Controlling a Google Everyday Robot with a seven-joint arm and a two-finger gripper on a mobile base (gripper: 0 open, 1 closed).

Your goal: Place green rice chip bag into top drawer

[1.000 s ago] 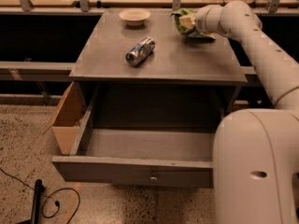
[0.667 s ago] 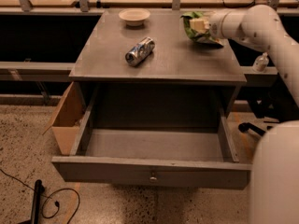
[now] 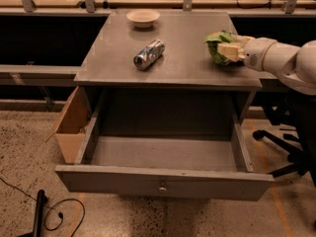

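Observation:
The green rice chip bag (image 3: 216, 45) is crinkled and bright green, over the right side of the grey tabletop. My gripper (image 3: 228, 51) reaches in from the right and is shut on the bag, its cream fingers (image 3: 231, 49) pressed against the bag's right side. I cannot tell whether the bag touches the tabletop. The top drawer (image 3: 163, 180) is pulled fully open below the tabletop, wide and shallow, with a small round knob on its front panel. Its inside is bare grey metal. The gripper and bag are behind and above the drawer's right rear corner.
A silver-blue can (image 3: 149, 54) lies on its side mid-table. A pale bowl (image 3: 143, 17) stands at the back. A brown cardboard box (image 3: 70, 127) sits left of the drawer. An office chair base (image 3: 284, 139) is at the right. A black cable (image 3: 49, 212) lies on the floor.
The gripper has carried the green bag from the back right of the tabletop toward the front right edge. The arm has drawn back to the right, and the drawer is now fully uncovered.

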